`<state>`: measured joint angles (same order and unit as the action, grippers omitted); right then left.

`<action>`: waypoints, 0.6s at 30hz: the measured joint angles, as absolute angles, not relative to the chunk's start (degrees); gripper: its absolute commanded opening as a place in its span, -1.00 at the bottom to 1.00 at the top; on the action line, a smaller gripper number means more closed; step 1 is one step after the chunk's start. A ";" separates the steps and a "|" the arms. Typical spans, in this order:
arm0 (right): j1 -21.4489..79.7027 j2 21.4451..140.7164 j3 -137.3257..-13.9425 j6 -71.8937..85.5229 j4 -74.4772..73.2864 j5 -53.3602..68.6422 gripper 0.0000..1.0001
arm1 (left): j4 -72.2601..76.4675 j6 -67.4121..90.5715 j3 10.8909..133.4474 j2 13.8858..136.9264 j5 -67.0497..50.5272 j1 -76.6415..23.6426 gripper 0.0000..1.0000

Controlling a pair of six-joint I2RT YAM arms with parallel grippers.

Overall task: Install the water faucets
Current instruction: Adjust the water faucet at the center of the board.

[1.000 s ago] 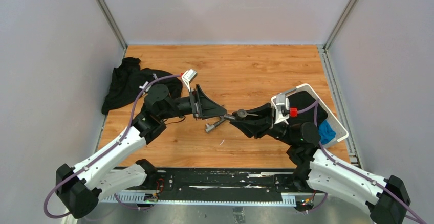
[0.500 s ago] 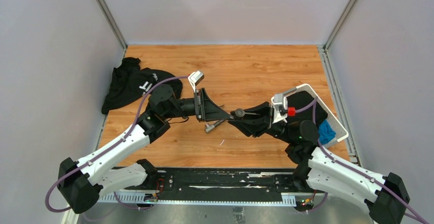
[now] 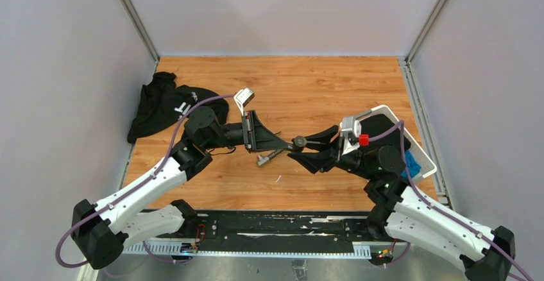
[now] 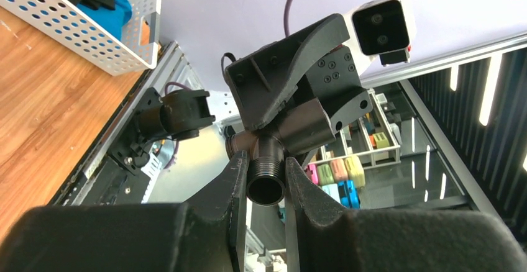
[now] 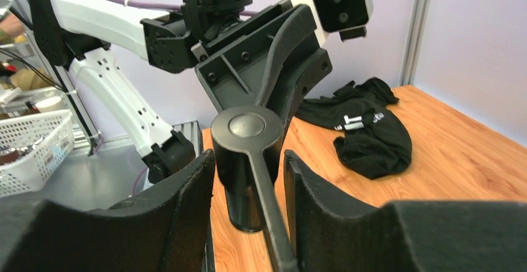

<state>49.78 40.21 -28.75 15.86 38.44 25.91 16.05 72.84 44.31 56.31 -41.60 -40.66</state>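
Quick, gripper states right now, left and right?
Left gripper: closed on the faucet, at its threaded stub.
Right gripper: opening around the same faucet's body.

Two dark-grey faucet pieces are in view: the raised faucet (image 3: 299, 142) and the loose faucet piece (image 3: 266, 158) lying on the one wooden table (image 3: 289, 82). There are two robot arms, the left arm (image 3: 147, 181) and the right arm (image 3: 430, 220). There is one black garment (image 3: 160, 104). One white basket (image 3: 423, 152) contains one blue item (image 3: 409, 164) and one black item (image 3: 380, 126).
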 measured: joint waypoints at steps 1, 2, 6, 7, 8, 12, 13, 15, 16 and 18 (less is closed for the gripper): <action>49.78 39.18 -28.91 14.98 36.47 25.89 0.01 | 15.94 72.79 44.31 56.31 -41.58 -40.66 -1.00; 49.78 38.28 -29.32 14.09 34.22 25.87 0.03 | 15.84 72.77 44.31 56.34 -41.58 -40.66 -1.00; 49.78 35.66 -32.25 10.90 26.02 25.71 0.04 | 15.66 72.62 44.29 56.36 -41.58 -40.66 -1.00; 49.78 35.07 -32.77 10.33 24.62 25.74 0.04 | 15.66 72.60 44.29 56.36 -41.56 -40.66 -1.00; 49.78 34.74 -32.99 9.93 23.68 25.76 0.05 | 15.66 72.53 44.29 56.38 -41.58 -40.66 -1.00; 49.78 34.57 -33.32 9.10 21.32 27.00 0.07 | 15.66 72.31 44.29 56.66 -41.95 -40.66 -1.00; 49.78 35.22 -33.61 9.08 20.84 27.44 0.07 | 15.64 72.18 44.29 56.80 -42.04 -40.66 -1.00; 49.78 37.23 -34.50 9.10 20.18 28.47 0.07 | 15.46 71.96 44.29 56.93 -42.22 -40.66 -1.00; 49.78 38.00 -34.81 9.13 20.08 28.88 0.07 | 15.35 71.94 44.29 56.95 -42.24 -40.66 -1.00; 49.76 39.48 -35.00 9.23 20.29 29.50 0.03 | 15.14 71.79 44.29 56.93 -42.33 -40.53 -1.00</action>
